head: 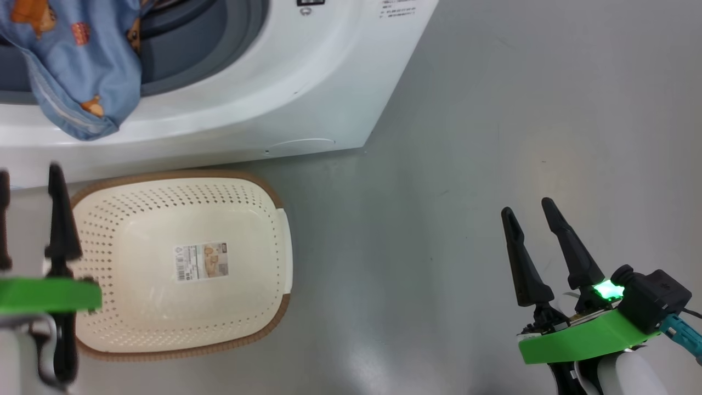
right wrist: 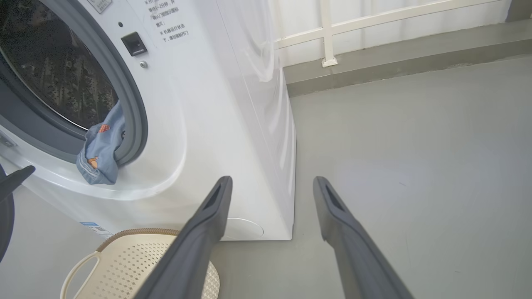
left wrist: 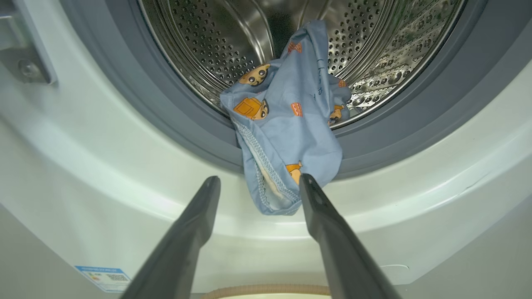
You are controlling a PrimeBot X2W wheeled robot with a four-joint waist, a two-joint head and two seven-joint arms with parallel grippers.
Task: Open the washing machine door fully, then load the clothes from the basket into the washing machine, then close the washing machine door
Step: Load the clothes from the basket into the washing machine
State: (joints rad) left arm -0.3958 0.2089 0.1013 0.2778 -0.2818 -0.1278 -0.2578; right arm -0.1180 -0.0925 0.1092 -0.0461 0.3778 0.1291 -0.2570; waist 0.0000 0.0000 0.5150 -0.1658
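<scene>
Bright even light, soft glare on floor (head: 359, 356), left hand (head: 27, 175) blurred, wrist views bowed at edges

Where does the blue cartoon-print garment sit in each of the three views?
Head view: the blue garment is at the upper left, draped outward over the machine's opening.
Left wrist view: the blue garment is at centre, hanging down out of the opening.
Right wrist view: the blue garment is at mid-left, at the opening's lower edge.
Shared landmark: the grey gasket it drapes over.

A laundry corner, possibly a balcony or utility area, is suggested by a white front-loading washing machine (right wrist: 232, 124) set on a bare grey floor (right wrist: 415, 166), a laundry basket (head: 263, 219) placed just beside it, and a white railing (right wrist: 328, 33) fixed on a concrete kerb.
</scene>
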